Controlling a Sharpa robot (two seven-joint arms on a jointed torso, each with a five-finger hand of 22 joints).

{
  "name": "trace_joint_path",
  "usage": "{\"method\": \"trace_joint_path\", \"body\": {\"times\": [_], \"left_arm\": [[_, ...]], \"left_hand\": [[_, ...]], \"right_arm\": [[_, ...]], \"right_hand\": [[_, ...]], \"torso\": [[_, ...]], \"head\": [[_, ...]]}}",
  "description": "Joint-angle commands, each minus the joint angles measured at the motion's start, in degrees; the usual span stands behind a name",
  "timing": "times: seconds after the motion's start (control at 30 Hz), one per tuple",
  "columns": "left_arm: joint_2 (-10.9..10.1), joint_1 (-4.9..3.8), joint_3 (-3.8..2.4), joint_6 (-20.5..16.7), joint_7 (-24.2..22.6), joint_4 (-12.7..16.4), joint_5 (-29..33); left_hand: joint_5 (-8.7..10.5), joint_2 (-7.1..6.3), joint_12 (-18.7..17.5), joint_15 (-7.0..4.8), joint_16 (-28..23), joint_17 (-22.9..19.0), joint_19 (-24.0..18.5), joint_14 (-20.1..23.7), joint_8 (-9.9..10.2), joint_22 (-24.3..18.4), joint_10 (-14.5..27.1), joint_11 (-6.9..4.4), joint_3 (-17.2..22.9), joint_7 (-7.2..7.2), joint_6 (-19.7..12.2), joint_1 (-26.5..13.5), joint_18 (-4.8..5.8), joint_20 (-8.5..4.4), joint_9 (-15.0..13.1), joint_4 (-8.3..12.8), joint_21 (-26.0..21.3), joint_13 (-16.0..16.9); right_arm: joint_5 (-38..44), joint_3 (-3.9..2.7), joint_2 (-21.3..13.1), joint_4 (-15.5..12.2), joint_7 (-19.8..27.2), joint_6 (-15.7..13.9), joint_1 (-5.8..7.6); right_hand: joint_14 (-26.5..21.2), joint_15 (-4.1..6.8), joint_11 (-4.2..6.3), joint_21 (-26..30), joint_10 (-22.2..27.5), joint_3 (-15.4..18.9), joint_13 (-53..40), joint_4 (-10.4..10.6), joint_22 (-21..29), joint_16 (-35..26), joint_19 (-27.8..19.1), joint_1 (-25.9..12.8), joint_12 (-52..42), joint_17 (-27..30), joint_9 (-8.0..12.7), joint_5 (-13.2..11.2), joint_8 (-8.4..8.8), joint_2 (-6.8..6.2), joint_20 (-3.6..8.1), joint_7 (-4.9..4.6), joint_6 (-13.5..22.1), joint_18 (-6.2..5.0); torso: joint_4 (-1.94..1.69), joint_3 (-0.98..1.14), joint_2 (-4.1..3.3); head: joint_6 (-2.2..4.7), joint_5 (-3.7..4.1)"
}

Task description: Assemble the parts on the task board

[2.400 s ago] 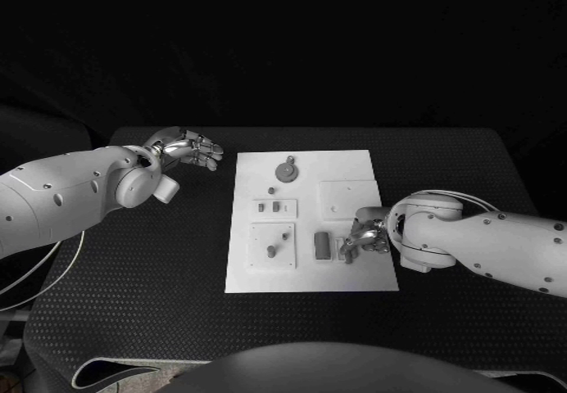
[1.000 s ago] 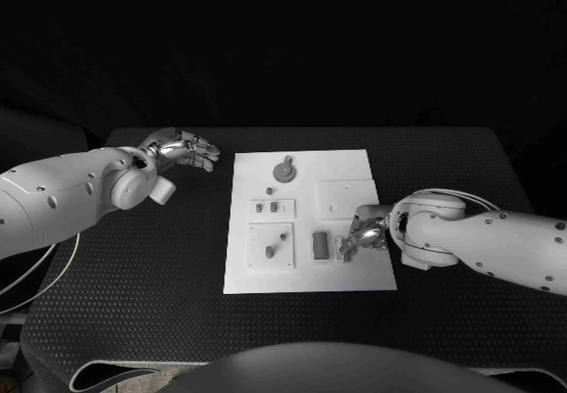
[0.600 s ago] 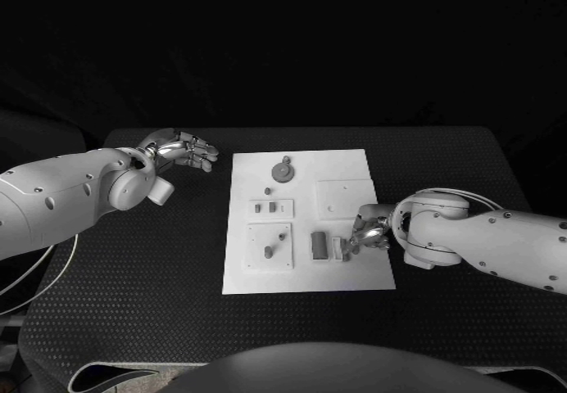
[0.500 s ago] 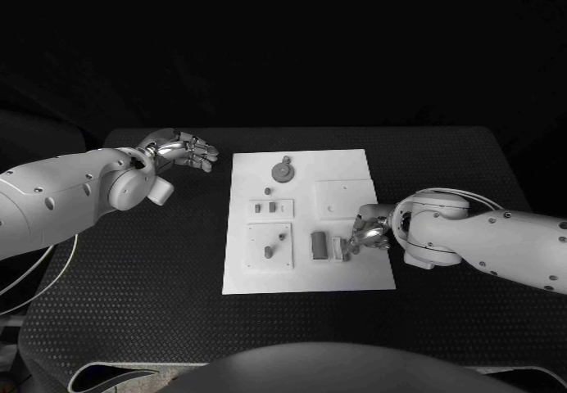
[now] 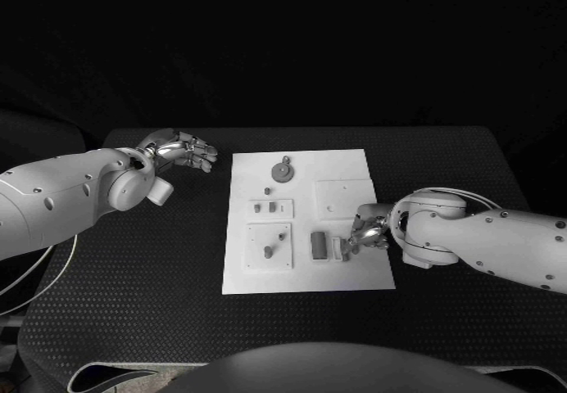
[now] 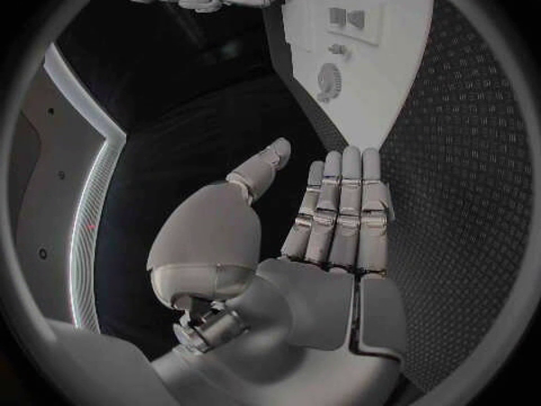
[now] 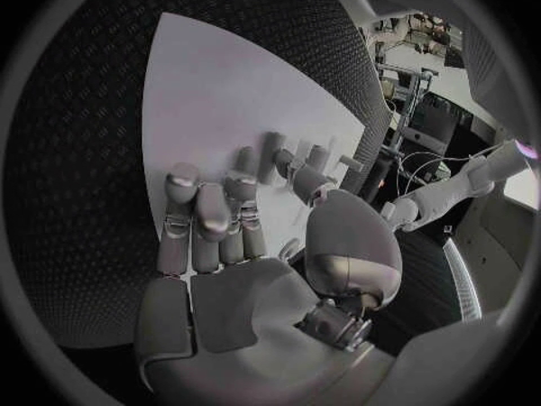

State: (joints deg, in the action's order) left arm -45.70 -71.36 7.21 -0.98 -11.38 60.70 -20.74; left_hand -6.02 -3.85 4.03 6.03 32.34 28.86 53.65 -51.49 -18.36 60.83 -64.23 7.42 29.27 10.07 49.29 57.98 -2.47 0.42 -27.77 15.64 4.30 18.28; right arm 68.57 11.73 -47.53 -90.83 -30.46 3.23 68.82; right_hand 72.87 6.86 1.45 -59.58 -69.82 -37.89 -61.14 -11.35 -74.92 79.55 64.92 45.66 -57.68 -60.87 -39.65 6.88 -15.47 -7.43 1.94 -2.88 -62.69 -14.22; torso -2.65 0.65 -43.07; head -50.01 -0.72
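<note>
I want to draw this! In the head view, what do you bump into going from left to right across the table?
Left hand → task board → right hand, at the board's right edge.

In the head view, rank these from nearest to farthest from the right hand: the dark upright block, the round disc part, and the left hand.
From the right hand:
1. Dark upright block, beside its fingers on the task board.
2. Round disc part, at the board's far end.
3. Left hand, off the board's far left corner.
</note>
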Motion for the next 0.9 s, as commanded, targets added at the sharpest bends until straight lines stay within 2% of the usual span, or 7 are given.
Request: {"method": "trace_joint_path", "body": {"times": [0.03,0.1,0.17,0.27,0.3,0.5,0.9], "left_arm": [[0.1,-0.05,-0.02,0.8,-0.3,0.1,0.3],[0.1,-0.05,-0.02,0.9,-0.3,0.2,0.3],[0.1,-0.05,-0.02,0.8,-0.3,0.2,0.3],[0.1,-0.05,-0.02,0.8,-0.3,0.1,0.3],[0.1,-0.05,-0.02,0.8,-0.3,0.1,0.3],[0.0,-0.05,-0.02,0.8,-0.3,0.2,0.3],[-0.1,-0.06,-0.02,0.8,-0.2,0.3,0.3]], "left_hand": [[-0.17,0.06,0.2,0.24,-0.2,0.1,-0.2,-0.3,-0.4,-0.1,-0.2,0.21,0.0,-0.01,-0.3,-0.3,-0.33,0.13,0.1,-0.3,0.0,-0.1],[-0.17,0.07,0.2,0.24,-0.2,0.1,-0.2,-0.3,-0.4,-0.1,-0.2,0.21,0.0,-0.01,-0.3,-0.3,-0.33,0.13,0.1,-0.3,0.0,-0.1],[-0.17,0.07,0.2,0.24,-0.2,0.1,-0.2,-0.3,-0.4,-0.1,-0.2,0.21,0.0,-0.01,-0.3,-0.3,-0.33,0.13,0.1,-0.3,0.0,-0.1],[-0.17,0.07,0.2,0.24,-0.2,0.1,-0.2,-0.3,-0.4,-0.1,-0.2,0.21,0.0,-0.02,-0.3,-0.4,-0.33,0.13,0.1,-0.3,0.0,-0.1],[-0.17,0.08,0.2,0.24,-0.2,0.1,-0.2,-0.3,-0.4,-0.1,-0.2,0.21,0.0,-0.02,-0.3,-0.4,-0.33,0.13,0.1,-0.3,0.0,-0.1],[-0.17,0.1,0.2,0.24,-0.3,0.1,-0.2,-0.4,-0.4,-0.1,-0.2,0.21,0.0,-0.02,-0.3,-0.4,-0.33,0.13,0.1,-0.4,0.0,-0.1],[-0.17,0.12,0.2,0.24,-0.3,0.2,-0.2,-0.4,-0.4,-0.1,-0.2,0.21,0.0,-0.01,-0.3,-0.5,-0.33,0.13,0.1,-0.5,0.0,-0.1]], "right_arm": [[2.1,0.68,0.3,0.7,-3.8,1.3,-0.77],[2.3,0.68,0.4,0.8,-4.0,1.0,-0.77],[2.3,0.68,0.6,0.8,-4.0,1.0,-0.76],[2.3,0.68,0.8,0.6,-4.0,1.1,-0.75],[2.3,0.68,0.9,0.5,-4.0,1.1,-0.75],[2.0,0.68,0.7,0.6,-4.0,1.5,-0.75],[2.8,0.68,0.9,0.5,-4.0,2.7,-0.75]], "right_hand": [[0.3,0.04,0.02,0.1,0.0,0.2,0.0,-0.5,-0.6,0.0,0.3,0.0,-0.2,-0.1,1.5,-0.2,1.42,0.89,0.11,-1.95,1.9,-0.78],[0.3,0.04,0.03,0.1,0.0,0.4,0.1,-0.3,-0.6,0.0,0.3,-0.7,-0.2,-0.2,1.5,-0.2,1.4,1.53,0.07,-1.95,1.9,-0.78],[0.3,0.06,0.04,0.1,0.1,1.0,0.1,-0.8,-0.7,0.0,0.1,-2.3,-0.2,-0.2,1.5,-0.2,1.41,3.18,0.05,-1.92,1.9,-0.78],[0.3,0.09,0.06,0.2,0.1,1.2,0.1,-1.5,-0.8,0.0,0.1,-3.9,-0.2,-0.3,1.6,-0.1,1.39,4.06,0.07,-1.91,1.9,-0.78],[0.2,0.09,0.07,0.2,0.2,1.2,0.1,-1.3,-0.8,0.0,0.0,-5.3,-0.2,-0.2,1.6,-0.1,1.4,4.81,0.05,-1.92,1.9,-0.78],[0.1,0.13,0.09,0.2,0.2,0.7,0.1,-3.5,-0.9,0.0,0.0,-6.3,-0.3,-0.2,1.6,-0.1,1.37,5.56,0.2,-1.9,1.9,-0.78],[0.0,0.12,0.06,0.2,0.2,0.5,0.1,-4.3,-0.8,-0.1,0.0,-6.6,-0.3,0.0,1.7,-0.1,1.4,5.56,0.2,-1.92,2.0,-0.78]], "torso": [[0.01,-0.01,0.0],[-0.02,-0.01,0.0],[-0.03,-0.02,0.01],[-0.02,-0.03,0.01],[-0.01,-0.03,0.01],[-0.01,-0.02,0.0],[0.07,0.06,-0.01]], "head": [[0.01,0.09],[0.01,0.1],[0.01,0.09],[0.01,0.2],[0.01,0.19],[0.01,0.14],[0.01,0.11]]}}
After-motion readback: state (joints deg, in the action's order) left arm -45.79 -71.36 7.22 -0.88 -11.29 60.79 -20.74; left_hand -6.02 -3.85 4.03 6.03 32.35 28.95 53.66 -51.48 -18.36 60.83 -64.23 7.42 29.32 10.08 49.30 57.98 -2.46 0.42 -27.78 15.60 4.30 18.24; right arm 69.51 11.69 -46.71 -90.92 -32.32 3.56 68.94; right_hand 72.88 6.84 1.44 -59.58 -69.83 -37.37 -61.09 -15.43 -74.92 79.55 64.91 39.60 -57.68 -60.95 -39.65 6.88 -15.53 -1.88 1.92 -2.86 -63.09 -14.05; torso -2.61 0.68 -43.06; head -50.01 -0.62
